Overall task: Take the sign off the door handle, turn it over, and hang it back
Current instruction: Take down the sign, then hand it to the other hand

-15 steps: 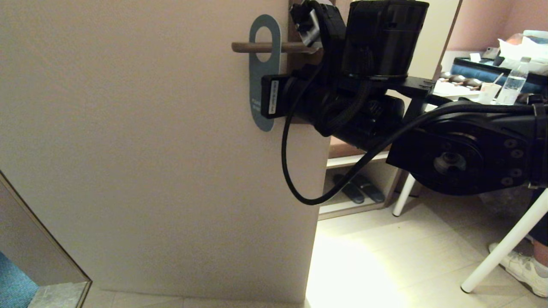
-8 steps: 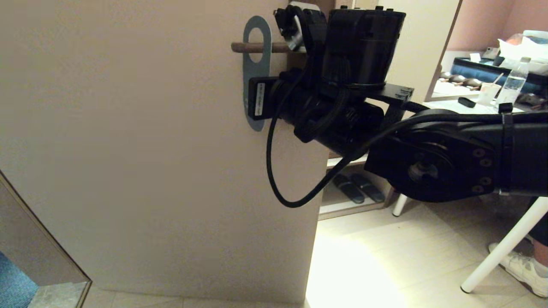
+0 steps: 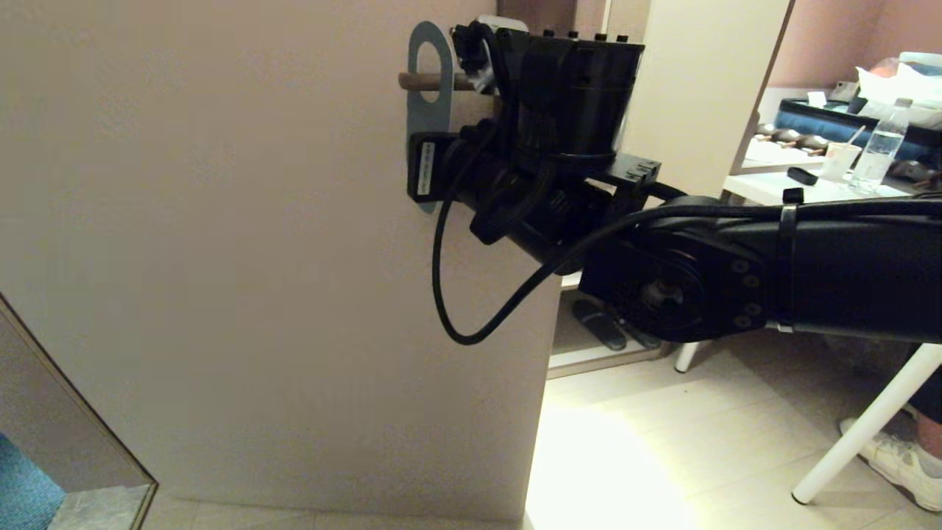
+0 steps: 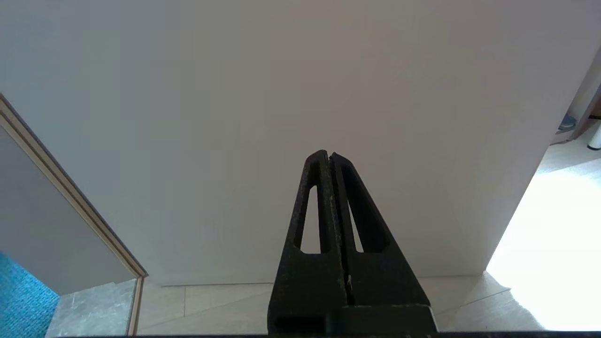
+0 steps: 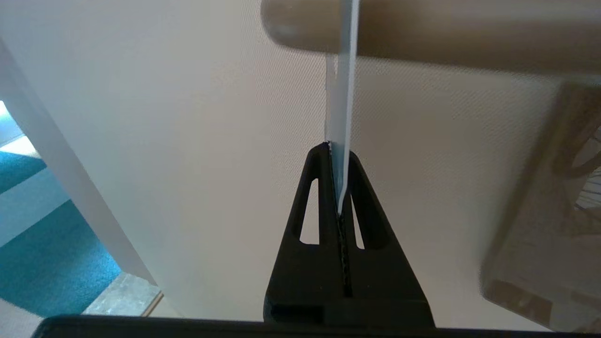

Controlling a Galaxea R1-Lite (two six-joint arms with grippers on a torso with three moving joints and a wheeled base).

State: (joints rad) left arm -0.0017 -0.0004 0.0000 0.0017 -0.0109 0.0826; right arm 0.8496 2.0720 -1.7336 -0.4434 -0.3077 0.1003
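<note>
The blue-grey sign (image 3: 427, 110) hangs by its round hole on the door handle (image 3: 416, 81), close to the bar's free end. In the right wrist view the sign (image 5: 342, 94) shows edge-on below the handle bar (image 5: 422, 33), with the brown backplate (image 5: 540, 211) to one side. My right gripper (image 5: 339, 155) is shut on the sign's side edge. In the head view the right arm (image 3: 662, 280) reaches in from the right and hides its own fingers. My left gripper (image 4: 328, 155) is shut and empty, low down, facing the bare door.
The pale door (image 3: 221, 258) fills the left and middle. A framed panel (image 3: 73, 434) slants at lower left. On the right are a white table leg (image 3: 868, 427), a water bottle (image 3: 879, 151), slippers on a low shelf (image 3: 596, 324) and a person's shoe (image 3: 898, 456).
My right arm has moved left along the handle with the sign in its grip. The sign has slid toward the bar's free end and turned more edge-on.
</note>
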